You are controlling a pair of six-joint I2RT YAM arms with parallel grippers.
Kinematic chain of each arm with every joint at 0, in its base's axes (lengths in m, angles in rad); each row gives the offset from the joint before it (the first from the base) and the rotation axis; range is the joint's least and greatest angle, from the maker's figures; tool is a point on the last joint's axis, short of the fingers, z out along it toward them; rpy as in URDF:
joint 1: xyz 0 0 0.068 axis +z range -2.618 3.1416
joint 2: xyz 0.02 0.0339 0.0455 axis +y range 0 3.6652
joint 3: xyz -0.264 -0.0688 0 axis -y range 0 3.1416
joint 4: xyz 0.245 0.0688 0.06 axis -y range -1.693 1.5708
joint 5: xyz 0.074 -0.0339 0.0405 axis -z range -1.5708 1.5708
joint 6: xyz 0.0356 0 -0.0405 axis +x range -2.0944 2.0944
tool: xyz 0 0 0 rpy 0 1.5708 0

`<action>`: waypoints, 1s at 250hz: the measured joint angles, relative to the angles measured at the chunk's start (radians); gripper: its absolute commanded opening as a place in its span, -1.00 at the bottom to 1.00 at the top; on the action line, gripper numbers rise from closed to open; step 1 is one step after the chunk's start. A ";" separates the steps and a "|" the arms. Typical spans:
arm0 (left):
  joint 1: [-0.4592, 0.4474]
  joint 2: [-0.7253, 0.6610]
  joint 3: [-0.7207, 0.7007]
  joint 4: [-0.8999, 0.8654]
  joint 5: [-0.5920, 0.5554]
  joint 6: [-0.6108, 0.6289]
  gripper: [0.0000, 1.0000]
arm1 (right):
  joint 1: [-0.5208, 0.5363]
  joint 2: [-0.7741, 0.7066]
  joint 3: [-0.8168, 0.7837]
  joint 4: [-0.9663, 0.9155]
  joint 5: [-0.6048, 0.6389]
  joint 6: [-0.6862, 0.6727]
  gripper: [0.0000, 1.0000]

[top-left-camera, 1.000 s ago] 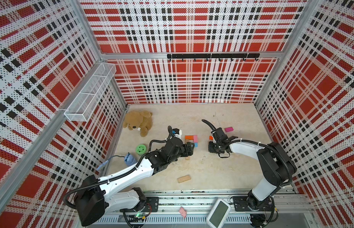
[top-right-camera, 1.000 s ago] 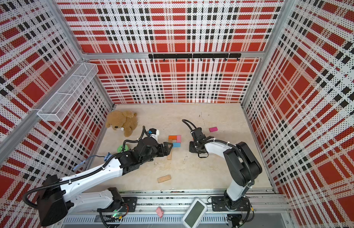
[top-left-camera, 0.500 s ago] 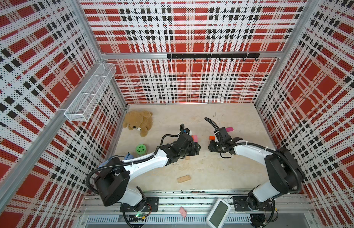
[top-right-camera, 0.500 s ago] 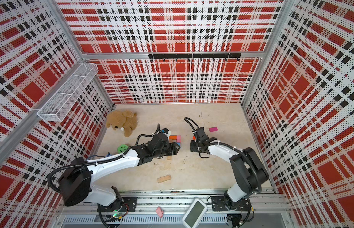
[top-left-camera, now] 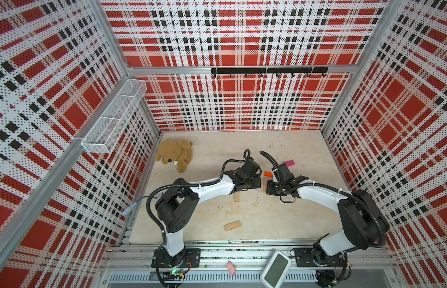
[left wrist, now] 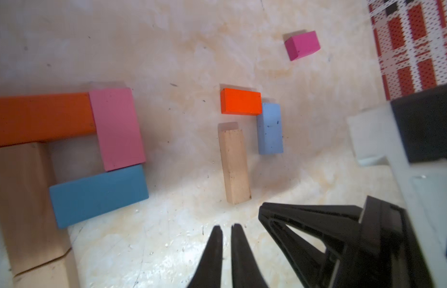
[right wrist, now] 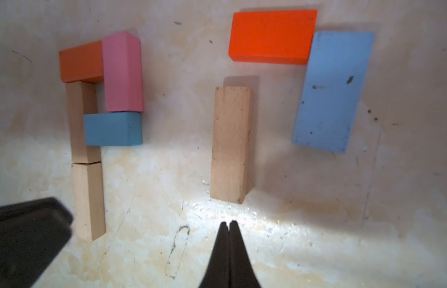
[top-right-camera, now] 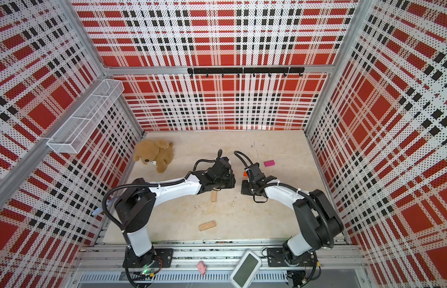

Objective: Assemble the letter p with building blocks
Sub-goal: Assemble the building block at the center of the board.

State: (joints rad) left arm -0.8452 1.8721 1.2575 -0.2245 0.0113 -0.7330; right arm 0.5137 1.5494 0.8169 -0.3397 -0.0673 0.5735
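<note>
My left end effector (left wrist: 226,229) and right end effector (right wrist: 229,224) are both clenched, empty. The p (right wrist: 122,74) lies joined on the worktop (right wrist: 304,224). Beside it a tan block (right wrist: 230,144) lies apart from the orange block (right wrist: 272,36) and light blue block (right wrist: 332,92). I'd nudge it squarely and slowly, clear of the p.

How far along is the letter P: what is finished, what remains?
Done: one P lies complete, orange brick on top, pink brick beside, blue brick closing the loop, two tan bricks as stem. In hand: nothing; left fingers and right fingers are closed, empty. Left: perhaps a second P; bright orange brick, light blue brick and lone tan brick lack a lower bar.
</note>
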 measured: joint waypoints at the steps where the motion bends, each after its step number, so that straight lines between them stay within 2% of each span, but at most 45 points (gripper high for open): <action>1: 0.000 0.002 0.002 -0.001 0.000 0.000 -0.79 | 0.000 0.003 0.000 0.000 0.000 0.000 -0.98; 62: 0.027 0.122 0.102 -0.018 0.038 -0.005 -0.83 | -0.027 0.055 -0.011 0.024 -0.040 0.019 -0.97; 119: 0.069 0.196 0.135 -0.009 0.093 -0.023 -0.84 | -0.068 0.068 -0.035 0.072 -0.092 0.048 -0.96; 250: 0.085 0.297 0.235 -0.001 0.181 -0.024 -0.83 | -0.073 0.074 -0.041 0.103 -0.116 0.066 -0.94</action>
State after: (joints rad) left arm -0.7601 2.1693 1.4929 -0.2253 0.1921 -0.7574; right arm 0.4408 1.6238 0.7757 -0.2367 -0.1833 0.6395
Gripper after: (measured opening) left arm 0.084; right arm 0.044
